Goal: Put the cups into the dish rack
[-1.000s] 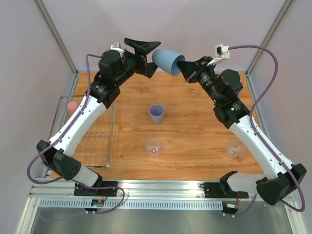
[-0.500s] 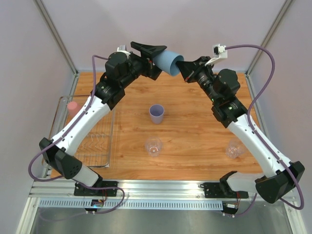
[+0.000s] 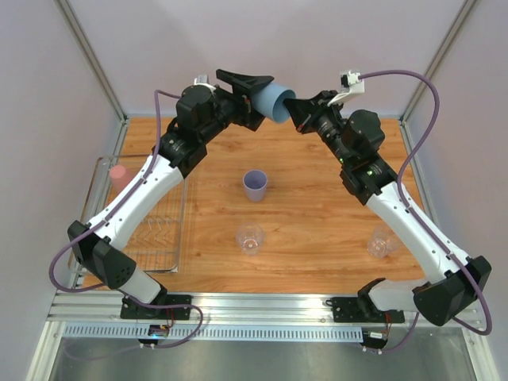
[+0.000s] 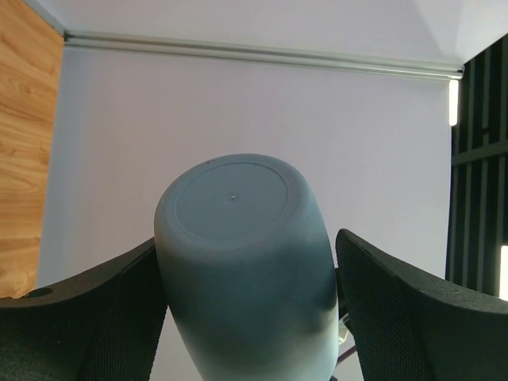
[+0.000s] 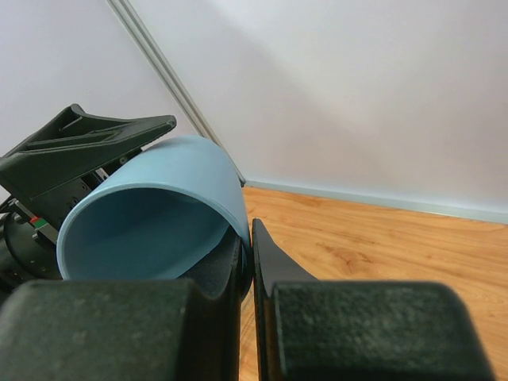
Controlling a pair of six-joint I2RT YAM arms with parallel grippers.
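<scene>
Your right fingers [image 5: 270, 262] pinch the blue cup [image 3: 274, 101] by its rim. Your left fingers [image 4: 401, 305] straddle its base, spread wide.

five cups in all: one blue cup [image 3: 274, 101], one lavender cup [image 3: 255, 185], one pink cup [image 3: 118, 175] and two clear cups [image 3: 250, 238] [image 3: 381, 242]. there is one wire dish rack [image 3: 163, 238] and one wooden table [image 3: 317, 214]. two robot arms [image 3: 139, 194] [image 3: 405, 222] are in view.

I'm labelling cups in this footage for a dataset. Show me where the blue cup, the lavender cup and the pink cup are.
blue cup [image 3: 275, 101], top external view, on its outer side wall.
lavender cup [image 3: 255, 190], top external view, on its near outer wall.
pink cup [image 3: 118, 176], top external view, on its visible body.
</scene>
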